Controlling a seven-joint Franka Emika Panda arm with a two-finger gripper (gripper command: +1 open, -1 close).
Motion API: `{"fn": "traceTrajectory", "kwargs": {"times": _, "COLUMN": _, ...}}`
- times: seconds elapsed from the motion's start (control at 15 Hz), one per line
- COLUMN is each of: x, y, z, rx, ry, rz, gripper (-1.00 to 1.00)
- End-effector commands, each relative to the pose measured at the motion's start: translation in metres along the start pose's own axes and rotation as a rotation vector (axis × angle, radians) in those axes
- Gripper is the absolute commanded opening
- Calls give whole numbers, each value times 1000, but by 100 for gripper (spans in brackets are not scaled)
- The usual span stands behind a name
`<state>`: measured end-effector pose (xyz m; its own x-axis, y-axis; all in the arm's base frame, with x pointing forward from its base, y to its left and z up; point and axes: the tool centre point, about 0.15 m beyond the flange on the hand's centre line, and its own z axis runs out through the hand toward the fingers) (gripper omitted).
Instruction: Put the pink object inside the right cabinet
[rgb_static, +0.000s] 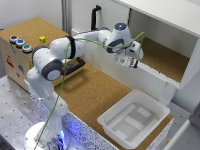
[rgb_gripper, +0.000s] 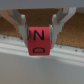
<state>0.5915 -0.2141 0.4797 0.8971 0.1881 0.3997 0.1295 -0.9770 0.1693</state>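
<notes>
Fingers (rgb_gripper: 22, 25) of my gripper (rgb_static: 131, 62) clamp the pink object (rgb_gripper: 40, 40), lettered in black, right of the exterior view's centre, at the front lip of the right cabinet (rgb_static: 165, 60).

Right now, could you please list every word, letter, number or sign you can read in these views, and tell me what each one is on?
"N": black letter on the upper face of the pink object, which the pincer holds.
"O": on the face below, partly cut off.
Coloured stickers on the front of the wooden drawer box: too blurred to read.
Round coloured buttons along the upper edge of its front: no legible marks.
</notes>
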Motion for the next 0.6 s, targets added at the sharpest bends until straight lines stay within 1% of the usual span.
{"fn": "traceTrajectory", "kwargs": {"times": 0.0, "x": 63, "y": 38, "z": 37, "rx": 119, "ry": -98, "rz": 17, "gripper": -100}}
{"fn": "traceTrajectory", "kwargs": {"times": 0.13, "x": 71, "y": 43, "z": 46, "rx": 109, "ry": -93, "rz": 40, "gripper": -100}}
{"fn": "traceTrajectory", "kwargs": {"times": 0.4, "x": 84, "y": 50, "z": 51, "rx": 123, "ry": -66, "rz": 81, "gripper": -100}}
{"fn": "traceTrajectory", "kwargs": {"times": 0.53, "x": 90, "y": 53, "z": 56, "rx": 140, "ry": -54, "rz": 113, "gripper": -100}}
